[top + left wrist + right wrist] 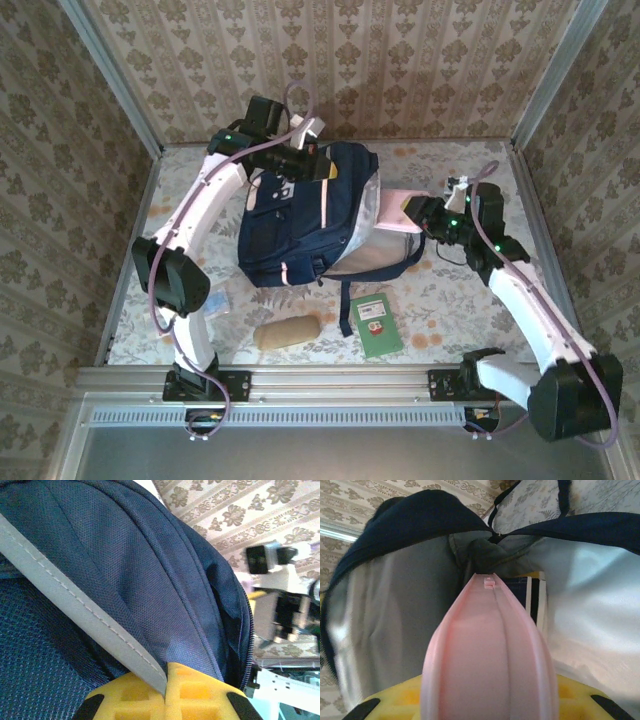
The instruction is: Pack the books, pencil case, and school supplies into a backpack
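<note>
**Packing in progress, seen from above and from both wrists.** The backpack (pixel 300 225) lies at mid-frame on the table (pixel 450 300), with its mouth turned to the right. At its upper edge the left gripper (pixel 166 680) has its jaws pinched tight on the grey trim strip (pixel 75 600). This grip appears meant to anchor the bag and hold the opening taut. At right of centre the right gripper (pixel 432 213) has its jaws narrowed around a pink plastic case (pixel 487 645), probably the pencil case. The case points nose-first into the pale-lined compartment, where a striped book (pixel 532 597) already sits. Unpacked along the lower frame are a green book (pixel 378 323), a tan pouch (pixel 287 333) and a blue-and-white packet (pixel 216 303).
</note>
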`<state>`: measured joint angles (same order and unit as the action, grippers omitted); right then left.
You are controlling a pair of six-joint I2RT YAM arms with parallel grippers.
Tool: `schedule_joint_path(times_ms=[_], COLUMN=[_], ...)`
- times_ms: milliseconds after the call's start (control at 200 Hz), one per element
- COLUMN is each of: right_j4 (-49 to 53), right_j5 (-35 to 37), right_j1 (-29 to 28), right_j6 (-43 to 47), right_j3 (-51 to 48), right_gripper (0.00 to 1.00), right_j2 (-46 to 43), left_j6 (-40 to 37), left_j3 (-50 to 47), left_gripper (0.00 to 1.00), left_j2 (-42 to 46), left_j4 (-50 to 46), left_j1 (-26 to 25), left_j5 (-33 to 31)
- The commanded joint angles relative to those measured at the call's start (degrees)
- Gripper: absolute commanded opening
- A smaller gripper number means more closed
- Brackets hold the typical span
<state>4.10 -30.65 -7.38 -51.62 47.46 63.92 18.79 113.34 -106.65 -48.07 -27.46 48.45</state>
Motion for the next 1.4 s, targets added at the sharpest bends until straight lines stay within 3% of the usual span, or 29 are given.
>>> schedule_joint_path(times_ms=[0,325,485,565,675,870,1085,1395], right_j4=[-13.7,-24.7,-26.0,-27.2,-25.3,-12.3,-0.2,12.5], right_j5=[-2.9,9.8,10.6,9.0,11.3,13.8,18.9,25.2], right_j1=[-3.1,-17.3,-21.3,-21.5,-20.2,-18.0,-14.6,-16.8], right_j6=[-5.1,-10.8,-13.5,-14.4,-10.7,1.4,7.4,10.5], right_j3=[-0.1,8.1,15.0,15.6,11.4,7.5,4.6,-2.8], right_gripper=[0.28,0.30,0.63,0.73,0.86,0.97,0.96,0.87], right_j2=[5.2,26.9,38.2,40.4,35.2,22.2,13.6,0.0], left_j6=[-1.2,3.8,6.1,6.4,6.5,7.3,8.0,8.9], left_j3=[3.7,1.8,0.9,0.4,-1.2,-5.7,-8.7,-14.7], left_gripper=[0.00,0.00,0.00,0.00,0.00,0.00,0.00,0.00], left_j2=[3.7,4.2,4.3,4.3,4.9,6.4,7.8,9.1], left_j4=[7.6,12.7,15.1,15.1,15.4,18.4,20.6,23.3], left_j1=[0.9,2.9,3.7,4.2,4.8,6.3,7.0,6.4], left_j5=[9.0,9.8,10.0,9.7,9.4,9.1,8.5,5.3])
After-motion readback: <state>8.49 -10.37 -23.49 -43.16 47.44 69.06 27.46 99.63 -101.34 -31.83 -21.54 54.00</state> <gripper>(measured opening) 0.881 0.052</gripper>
